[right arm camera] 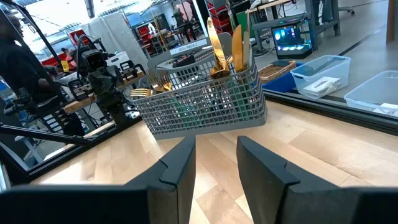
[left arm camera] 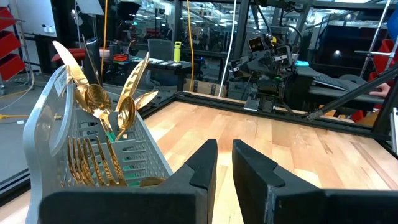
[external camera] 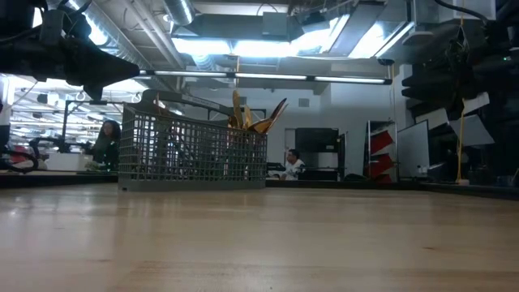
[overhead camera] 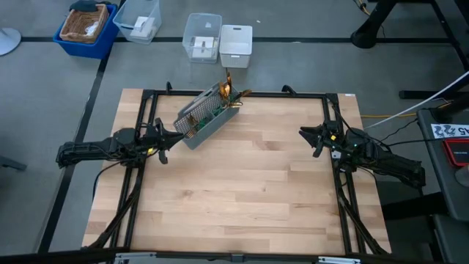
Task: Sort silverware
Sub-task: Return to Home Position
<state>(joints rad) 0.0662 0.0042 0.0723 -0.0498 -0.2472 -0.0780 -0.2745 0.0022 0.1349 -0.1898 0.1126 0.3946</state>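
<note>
- Looking down from above, we see the left gripper (overhead camera: 174, 136) at the table's (overhead camera: 242, 198) left edge and the right gripper (overhead camera: 308, 133) at its right edge, the two pointing at each other across bare wood.
- Our left fingers (left arm camera: 202, 167) stand a narrow slit apart, with nothing between them but the wood beyond.
- Our right fingers (right arm camera: 180, 165) are parted a little wider and are just as empty.
- All the silverware (overhead camera: 229, 92) we can see stands in the caddy (overhead camera: 207, 117), none of it near either pair of fingertips on the tabletop.
- The caddy sits just beside the left fingertips, on their far-edge side, set at an angle to the table edges; we cannot tell whether it touches them.
- From the right fingers it lies well apart, straight ahead and across the table.
- Past the left fingers, gold spoon heads (left arm camera: 118, 112) and knife blades stick up above the caddy's rim, and a row of fork heads (left arm camera: 93, 165) shows in front of its wall, nearer the fingertips.
- From the right wrist, the tallest gold pieces (right arm camera: 227, 46) rise at the caddy's (right arm camera: 205, 106) end farther from the left arm (right arm camera: 106, 81).
- At table height, the caddy (external camera: 195, 154) stands flat on the wood, with gold heads (external camera: 251, 118) fanning out above one end.
</note>
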